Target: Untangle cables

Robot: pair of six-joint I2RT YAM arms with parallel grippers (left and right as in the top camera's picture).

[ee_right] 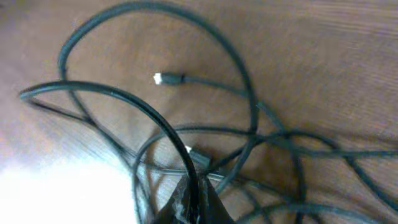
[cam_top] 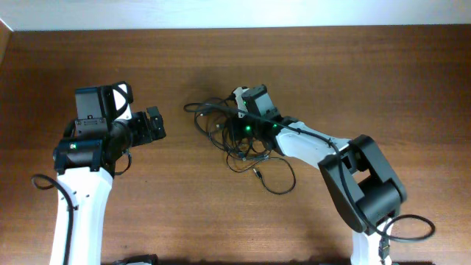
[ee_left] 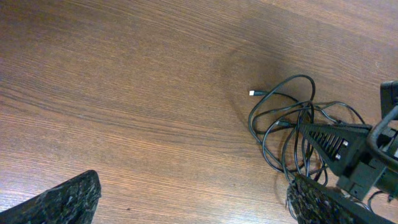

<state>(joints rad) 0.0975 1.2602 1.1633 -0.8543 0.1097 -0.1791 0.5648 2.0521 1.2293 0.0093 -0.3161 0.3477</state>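
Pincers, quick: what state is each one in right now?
Left pincer: open, holding nothing.
Right pincer: closed on a thin black cable.

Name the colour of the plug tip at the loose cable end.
The plug tip is whitish-silver, its cable black; best seen in the right wrist view.

Centre of table (cam_top: pixel 368 66), a little toward 12 o'clock: cables (cam_top: pixel 234 143) lie in one bunch, with a loose loop trailing out at 5 o'clock. Over the middle of the bunch sits the right gripper (ee_right: pixel 191 202), arm lying along the 4 o'clock line, one strand arching up into its tips. At 9 o'clock of the bunch, near but apart, the left gripper (cam_top: pixel 154 124).
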